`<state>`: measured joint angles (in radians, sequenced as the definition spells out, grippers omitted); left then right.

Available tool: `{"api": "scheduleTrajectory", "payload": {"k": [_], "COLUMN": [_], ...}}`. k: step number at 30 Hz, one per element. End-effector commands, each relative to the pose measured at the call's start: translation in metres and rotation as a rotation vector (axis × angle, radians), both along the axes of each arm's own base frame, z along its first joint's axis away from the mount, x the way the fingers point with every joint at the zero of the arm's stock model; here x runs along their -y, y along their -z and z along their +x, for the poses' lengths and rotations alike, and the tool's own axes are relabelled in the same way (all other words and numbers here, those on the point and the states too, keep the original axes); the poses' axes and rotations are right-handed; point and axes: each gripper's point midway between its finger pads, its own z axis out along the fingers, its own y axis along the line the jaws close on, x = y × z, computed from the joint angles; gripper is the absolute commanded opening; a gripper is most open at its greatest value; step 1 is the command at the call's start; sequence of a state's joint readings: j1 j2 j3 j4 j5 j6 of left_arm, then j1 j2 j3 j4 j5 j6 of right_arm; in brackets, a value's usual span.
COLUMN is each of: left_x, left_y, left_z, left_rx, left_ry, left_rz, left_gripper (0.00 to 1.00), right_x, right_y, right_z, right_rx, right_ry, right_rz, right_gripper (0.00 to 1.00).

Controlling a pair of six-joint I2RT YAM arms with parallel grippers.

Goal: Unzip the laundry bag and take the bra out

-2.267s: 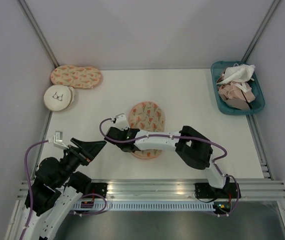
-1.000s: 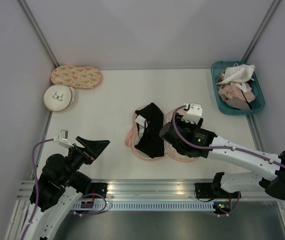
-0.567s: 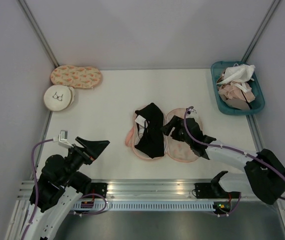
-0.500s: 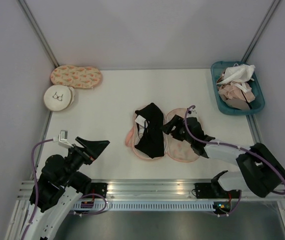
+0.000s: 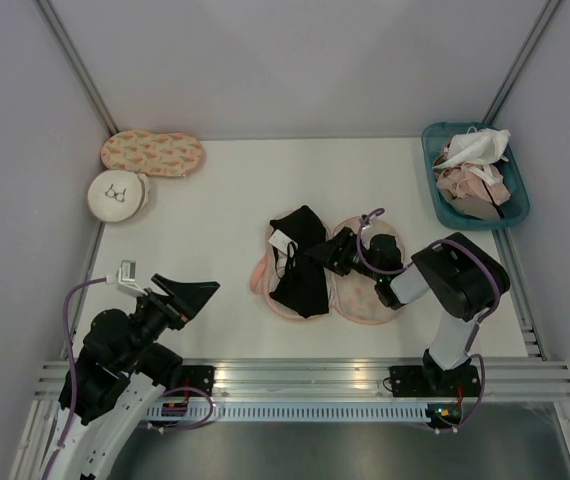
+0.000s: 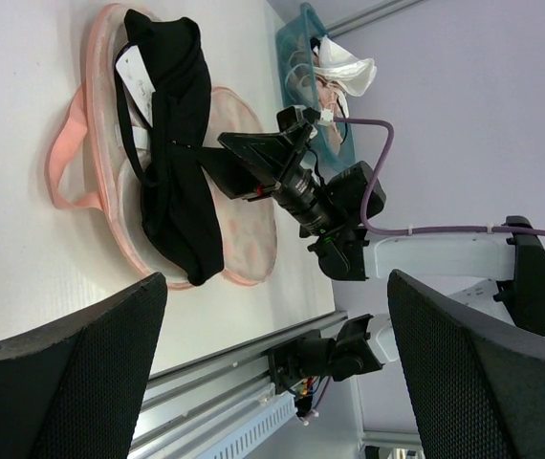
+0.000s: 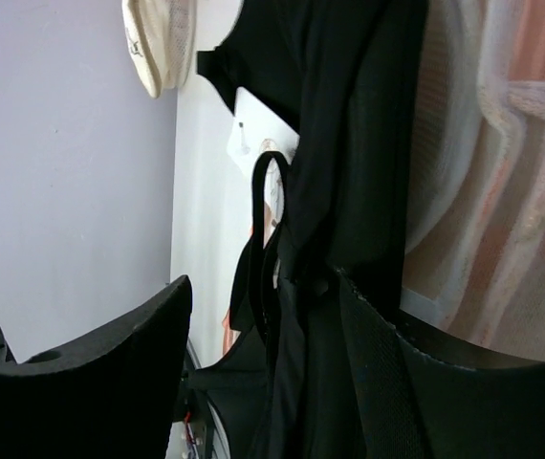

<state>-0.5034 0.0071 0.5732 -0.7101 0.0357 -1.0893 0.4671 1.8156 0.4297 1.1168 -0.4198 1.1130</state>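
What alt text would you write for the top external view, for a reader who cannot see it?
An unzipped laundry bag lies open mid-table with a black bra across its left half, the right gripper at the bra. A teal basket of garments sits back right.

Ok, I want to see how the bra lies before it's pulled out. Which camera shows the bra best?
Left wrist: the whole bra shows large, draped across the open laundry bag, white tag visible. Top external shows it whole but small. Right wrist shows only part of it, close up.
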Motion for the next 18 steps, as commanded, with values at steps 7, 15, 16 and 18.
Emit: {"api": "scheduleTrajectory", "payload": {"k": [7,15,16,18], "left_x": [-0.004,-0.005,-0.005,-0.005], "left_y": [-0.014,-0.017,-0.017,-0.017], "left_z": [-0.008,-0.009,-0.009,-0.01], "left_rx": [0.074,0.081,0.081,0.082], "left_ry": [0.008,0.008,0.006,0.011], "left_rz": [0.001,-0.005,-0.005,-0.004], "left_gripper": [0.99,0.99,0.99,0.99], "right_x": [0.008,0.03,0.03,0.03], "right_y": [-0.052,-0.021,-0.021,-0.012], "right_z": [0.001,0.018,0.02,0.021], "right_rx": [0.247,0.152,0.155,0.141], "right_ry": [-0.027,0.057,0.062,0.06], "right_rz": [-0.078,-0.313,-0.317,-0.334], "right_gripper": [0.72,0.72,0.72,0.72]}}
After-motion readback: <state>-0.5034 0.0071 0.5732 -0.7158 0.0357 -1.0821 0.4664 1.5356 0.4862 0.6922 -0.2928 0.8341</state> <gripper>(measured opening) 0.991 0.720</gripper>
